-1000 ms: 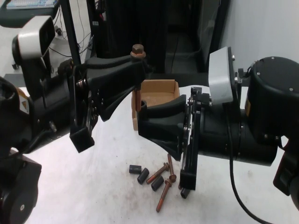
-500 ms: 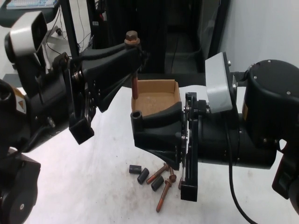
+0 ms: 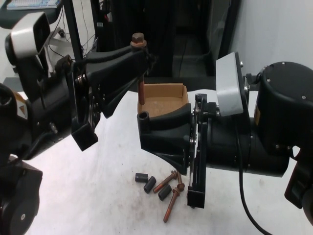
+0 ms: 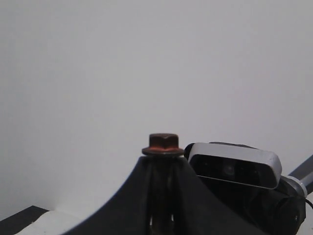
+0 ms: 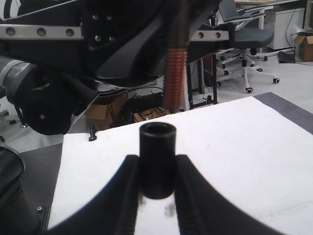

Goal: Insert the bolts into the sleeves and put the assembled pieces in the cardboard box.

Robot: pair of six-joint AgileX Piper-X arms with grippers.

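"Where was the bolt (image 3: 141, 92)?"
"Upright, pinched in the left gripper (image 3: 142, 55), just above the sleeve (image 3: 143, 116), which the right gripper (image 3: 145, 123) clasped near the cardboard box (image 3: 164, 87)."
"Anything different?"
"The sleeve had risen slightly toward the bolt's tip; the bolt had stayed."

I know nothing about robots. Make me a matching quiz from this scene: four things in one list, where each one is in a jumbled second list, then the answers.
Things
1. held bolt
2. held sleeve
3. box
4. loose bolts

Places
A. lying flat on the bench, beside a few loose sleeves
B. upright in the right fingers, open end up
C. head up in the left fingers, its tip hanging just above the held sleeve
D. standing on the bench beyond both pairs of fingers

Pairs: 1-C, 2-B, 3-D, 4-A
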